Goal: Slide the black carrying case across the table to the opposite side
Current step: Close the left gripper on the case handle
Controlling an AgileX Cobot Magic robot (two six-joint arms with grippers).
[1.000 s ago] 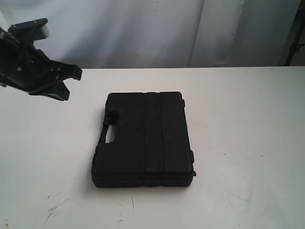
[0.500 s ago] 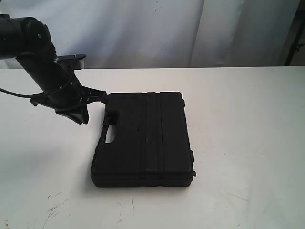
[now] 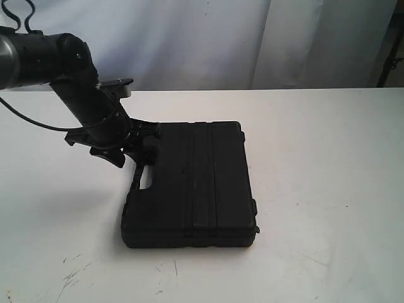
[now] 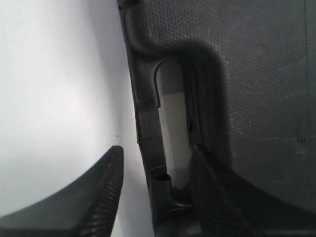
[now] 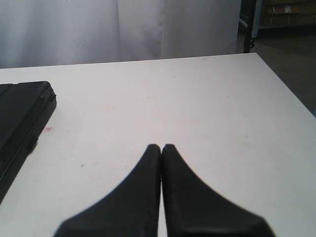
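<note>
Spreading across nearly the whole exterior view, the white table carries the black carrying case, which lies flat a little left of the middle, its handle side turned toward the left arm. The case is closed, so what it holds cannot be seen. The left arm reaches in from the upper left of that view and brings the left gripper down against the case's far-left corner, just above the handle. In the left wrist view this gripper stands open, its jaws set wide on either side of the handle's bar. One finger is outside over bare tabletop and the other lies on the case side of the handle slot, above the textured lid. Neither finger visibly presses the bar. The right gripper does not appear in the exterior view. Its own camera shows its jaws pressed together with nothing between them, above open tabletop, well apart from the case, of which only one corner shows at the picture's edge. A few dark scuff marks mark the table's near-left part, near the case's front corner.
</note>
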